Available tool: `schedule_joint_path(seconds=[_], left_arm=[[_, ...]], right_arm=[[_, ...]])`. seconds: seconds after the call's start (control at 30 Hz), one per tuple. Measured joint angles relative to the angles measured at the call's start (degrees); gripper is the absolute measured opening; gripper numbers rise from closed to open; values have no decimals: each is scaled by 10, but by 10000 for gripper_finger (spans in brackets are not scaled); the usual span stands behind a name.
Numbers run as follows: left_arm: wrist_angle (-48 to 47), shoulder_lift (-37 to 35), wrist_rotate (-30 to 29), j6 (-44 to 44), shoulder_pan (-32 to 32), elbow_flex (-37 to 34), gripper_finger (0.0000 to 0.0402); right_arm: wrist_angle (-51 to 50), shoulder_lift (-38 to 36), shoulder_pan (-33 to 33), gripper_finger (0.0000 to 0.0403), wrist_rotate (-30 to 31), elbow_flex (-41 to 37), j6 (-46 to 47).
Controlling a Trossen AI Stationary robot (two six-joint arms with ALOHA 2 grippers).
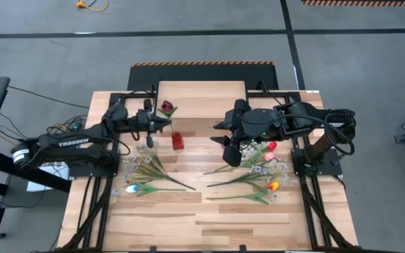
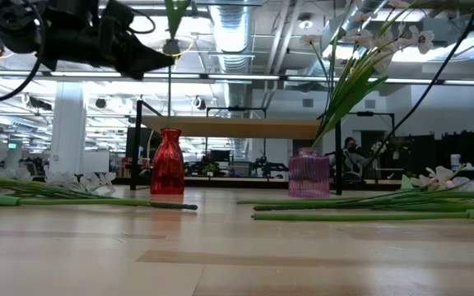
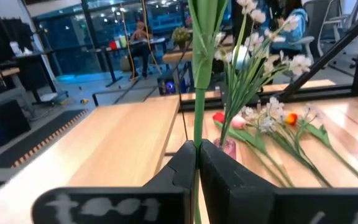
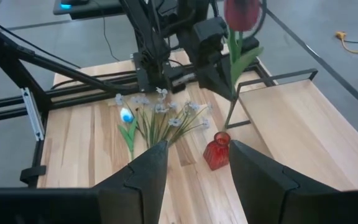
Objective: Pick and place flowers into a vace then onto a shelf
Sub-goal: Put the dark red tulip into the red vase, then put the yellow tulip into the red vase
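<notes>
Flowers lie on the worktop point(image 1: 209, 228) in two heaps; one red tulip point(image 1: 167, 107) is held upright above the red vase point(image 1: 178, 140) by the clamped left tool point(image 1: 166, 124). The right tool point(image 1: 225, 149) hangs parted.

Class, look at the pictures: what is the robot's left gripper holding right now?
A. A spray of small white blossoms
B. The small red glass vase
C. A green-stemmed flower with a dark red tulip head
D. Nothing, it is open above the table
C: the left gripper is shut on the green stem of the dark red tulip flower, above the small red glass vase standing on the table.
</notes>
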Motion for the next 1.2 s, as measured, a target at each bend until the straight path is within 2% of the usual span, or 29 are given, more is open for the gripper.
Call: schedule_joint_path(seconds=[0.3, 0.5, 1.2], left_arm=[[72, 111, -13, 0, 0, 0, 0], [94, 156, -10, -4, 0, 1, 4], [75, 162, -11, -70, -15, -1, 94]], right_arm=[[0, 0, 0, 162, 0, 0, 0], [0, 0, 0, 164, 0, 0, 1], [0, 0, 0, 167, -13, 0, 5]])
